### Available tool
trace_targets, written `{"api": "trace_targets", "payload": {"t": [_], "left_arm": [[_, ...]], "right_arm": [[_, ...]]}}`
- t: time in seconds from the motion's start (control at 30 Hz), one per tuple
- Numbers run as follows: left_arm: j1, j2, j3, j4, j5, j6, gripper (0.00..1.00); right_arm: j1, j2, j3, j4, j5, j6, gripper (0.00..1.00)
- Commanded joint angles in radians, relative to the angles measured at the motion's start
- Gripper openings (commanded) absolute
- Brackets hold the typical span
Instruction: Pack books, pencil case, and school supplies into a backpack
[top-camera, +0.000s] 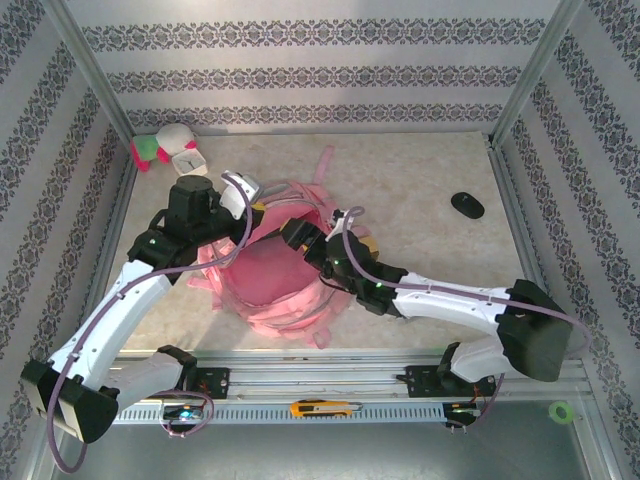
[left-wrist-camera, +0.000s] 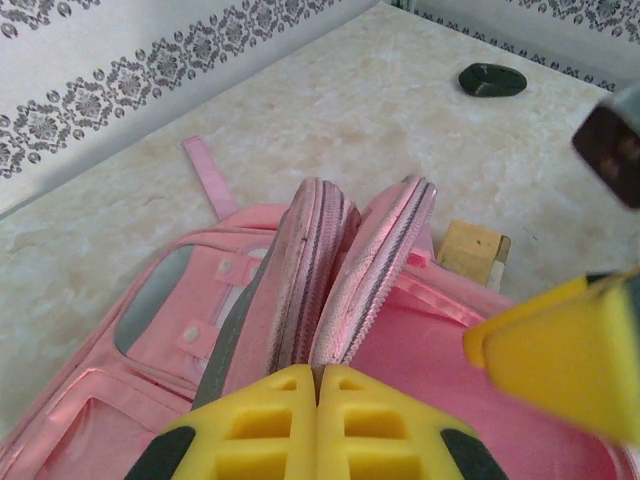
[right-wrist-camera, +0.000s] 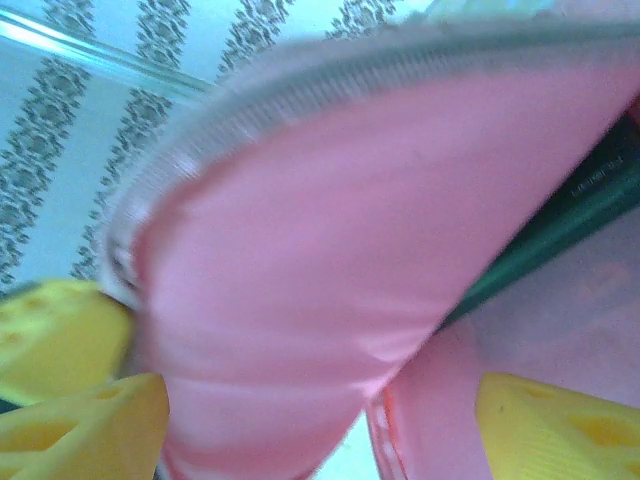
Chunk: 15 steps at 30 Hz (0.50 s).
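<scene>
At the counter's far-left corner sit a plush toy (top-camera: 160, 145) and a white square clock (top-camera: 188, 160). Right of them, the left gripper (left-wrist-camera: 320, 375) is closed tight, pinching the zip-edged rim of the pink backpack (top-camera: 275, 290), which lies mid-counter with its mouth held up. The right gripper (right-wrist-camera: 320, 420) has its jaws spread wide, with the backpack's flap between them. Under that flap, against the pink lining, lies the dark green pencil case (right-wrist-camera: 560, 215); its faint lettering is too blurred to read. A gold-tan box (left-wrist-camera: 470, 250) sits just beside the backpack's right edge. Further right, a black oval object (top-camera: 467, 205) lies alone on the bare, pale marbled counter (top-camera: 420, 180), well apart from everything else. Striped, patterned wallpaper (top-camera: 300, 75) lines the walls.
</scene>
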Motion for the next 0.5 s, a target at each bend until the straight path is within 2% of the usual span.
{"api": "trace_targets", "payload": {"t": [0.0,0.1,0.33,0.43,0.47], "left_arm": [[0.016,-0.007,-0.019,0.077,0.02,0.024,0.0],[0.015,-0.007,-0.056,0.111,0.092,0.016,0.0],[0.015,-0.012,-0.095,0.09,0.135,0.099,0.0],[0.014,-0.022,-0.115,0.095,0.173,0.119,0.0],[0.014,-0.026,-0.121,0.094,0.186,0.125,0.0]], "right_arm": [[-0.027,-0.015,0.037,-0.021,-0.056,-0.02,0.81],[-0.052,-0.01,0.032,0.029,-0.072,0.072,0.83],[-0.075,0.009,0.094,0.036,-0.097,0.097,0.82],[-0.09,0.047,0.095,0.032,-0.089,0.17,0.73],[-0.097,0.063,0.096,0.04,-0.091,0.187,0.65]]}}
